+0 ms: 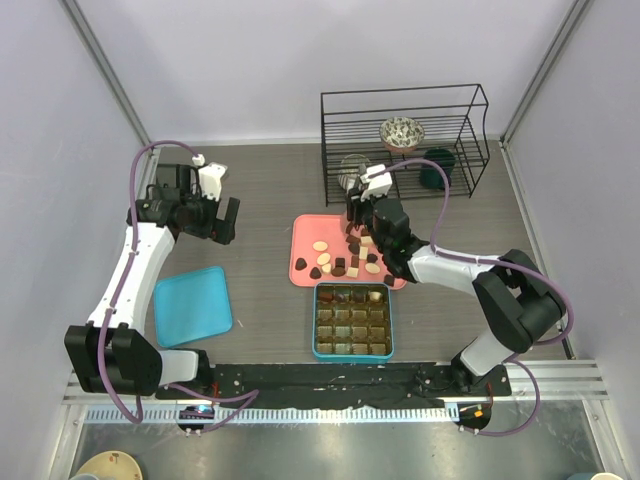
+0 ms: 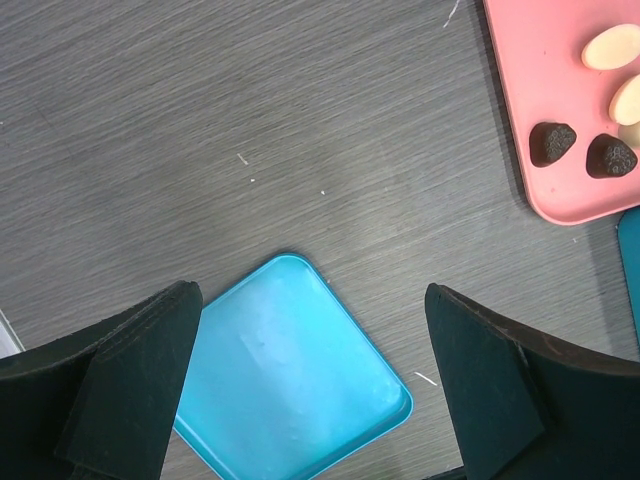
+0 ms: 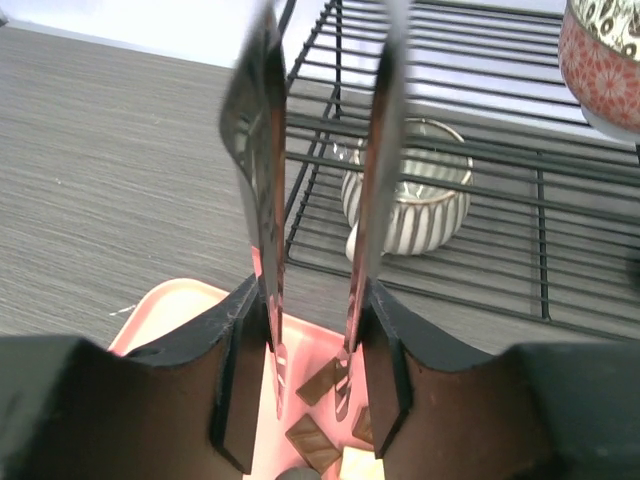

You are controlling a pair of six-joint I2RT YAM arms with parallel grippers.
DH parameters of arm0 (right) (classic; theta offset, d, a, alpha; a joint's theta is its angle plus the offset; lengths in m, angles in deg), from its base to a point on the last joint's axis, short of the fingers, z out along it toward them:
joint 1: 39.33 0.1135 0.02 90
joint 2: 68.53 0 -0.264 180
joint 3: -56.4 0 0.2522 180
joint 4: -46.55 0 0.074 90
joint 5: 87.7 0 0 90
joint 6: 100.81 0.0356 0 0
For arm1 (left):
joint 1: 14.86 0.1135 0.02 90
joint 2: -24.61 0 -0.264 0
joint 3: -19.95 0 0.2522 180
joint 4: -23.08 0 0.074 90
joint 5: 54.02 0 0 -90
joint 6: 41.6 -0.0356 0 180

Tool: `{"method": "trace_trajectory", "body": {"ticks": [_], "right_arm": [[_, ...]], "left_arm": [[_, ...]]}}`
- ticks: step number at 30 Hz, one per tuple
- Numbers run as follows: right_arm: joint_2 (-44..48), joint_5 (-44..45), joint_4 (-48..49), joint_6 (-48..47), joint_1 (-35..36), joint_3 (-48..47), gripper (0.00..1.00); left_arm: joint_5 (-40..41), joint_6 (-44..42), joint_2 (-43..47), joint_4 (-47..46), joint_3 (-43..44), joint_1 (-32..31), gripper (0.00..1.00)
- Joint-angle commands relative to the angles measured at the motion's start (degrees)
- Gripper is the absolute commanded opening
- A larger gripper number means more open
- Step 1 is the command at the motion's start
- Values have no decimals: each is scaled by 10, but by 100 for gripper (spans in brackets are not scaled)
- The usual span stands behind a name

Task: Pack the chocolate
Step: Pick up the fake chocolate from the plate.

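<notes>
The chocolate lies as small dark, brown and cream pieces on the pink tray. In front of the tray is a teal box with brown compartments. My right gripper hovers over the tray's far side, shut on metal tongs. The tong tips stand apart just above the tray, and a brown square piece lies at the right tip. My left gripper is open and holds nothing, high above the teal lid. In the left wrist view, dark pieces and cream pieces show on the tray's corner.
A black wire rack stands behind the tray with a patterned bowl on top, a striped cup inside and a dark green cup beside it. The teal lid lies at the front left.
</notes>
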Motion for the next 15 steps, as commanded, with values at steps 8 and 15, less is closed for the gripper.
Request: {"method": "trace_trajectory", "body": {"ticks": [8, 15], "right_arm": [[16, 42, 35, -2, 11, 24, 50], [7, 53, 38, -2, 11, 20, 49]], "left_arm": [[-6, -17, 21, -8, 3, 1, 100], [-5, -20, 23, -8, 4, 1, 100]]}}
